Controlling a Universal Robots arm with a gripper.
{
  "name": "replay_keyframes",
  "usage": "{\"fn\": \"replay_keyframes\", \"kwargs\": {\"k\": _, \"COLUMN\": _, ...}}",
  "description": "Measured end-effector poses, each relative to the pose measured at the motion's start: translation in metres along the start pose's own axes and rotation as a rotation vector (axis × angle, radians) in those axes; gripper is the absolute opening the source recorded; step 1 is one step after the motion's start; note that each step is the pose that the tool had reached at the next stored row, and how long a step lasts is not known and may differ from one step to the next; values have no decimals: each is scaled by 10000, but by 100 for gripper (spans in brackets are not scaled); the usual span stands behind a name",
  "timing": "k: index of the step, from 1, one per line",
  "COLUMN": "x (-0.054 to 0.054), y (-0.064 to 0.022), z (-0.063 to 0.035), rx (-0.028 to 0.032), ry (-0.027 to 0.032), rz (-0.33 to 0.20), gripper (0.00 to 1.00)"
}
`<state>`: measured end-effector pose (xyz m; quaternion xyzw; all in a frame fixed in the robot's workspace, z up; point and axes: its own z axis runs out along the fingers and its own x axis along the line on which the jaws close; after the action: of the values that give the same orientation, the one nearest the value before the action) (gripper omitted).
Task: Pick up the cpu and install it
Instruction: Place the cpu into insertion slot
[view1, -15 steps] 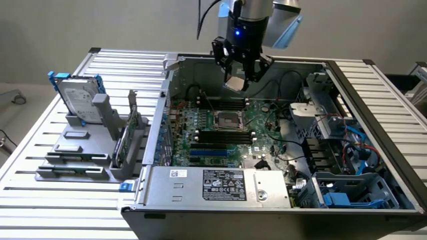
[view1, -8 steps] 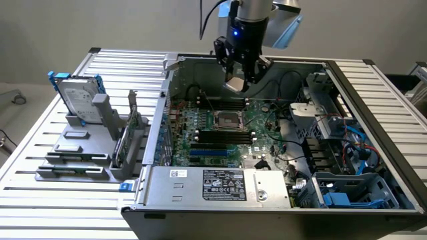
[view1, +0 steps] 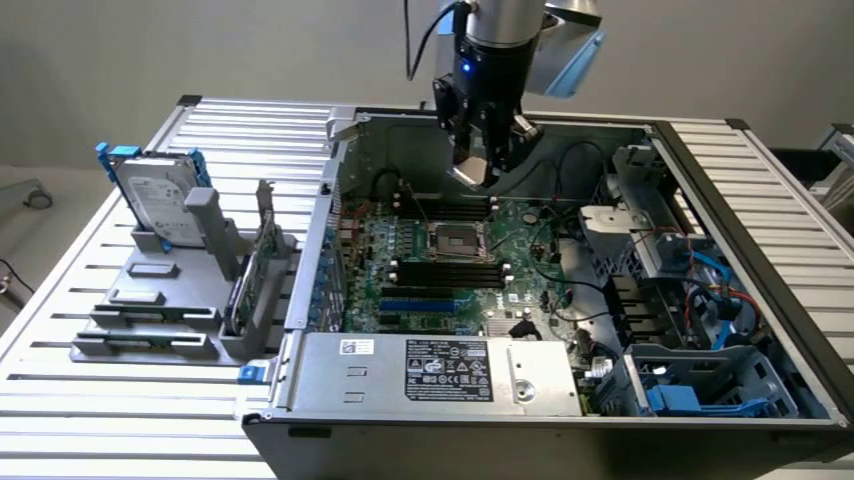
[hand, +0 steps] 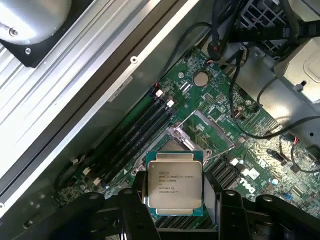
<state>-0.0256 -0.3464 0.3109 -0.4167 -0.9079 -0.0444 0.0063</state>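
Black gripper (view1: 485, 165) is closed on the small square silver-topped cpu (hand: 175, 184), gripping its edges, suspended above the green motherboard's (hand: 250, 150) open socket (hand: 200, 131).

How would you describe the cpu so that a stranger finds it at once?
Start at the open computer case, then the claw above its green motherboard. Between the claw's fingers sits the cpu: a flat square chip with a silver printed top, unlike the long black memory sticks.
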Motion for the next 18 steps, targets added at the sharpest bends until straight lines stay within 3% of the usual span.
{"fn": "replay_keyframes", "kwargs": {"k": 18, "x": -4, "y": -6, "z": 80, "rx": -145, "ry": -234, "rz": 3137, "gripper": 55}}
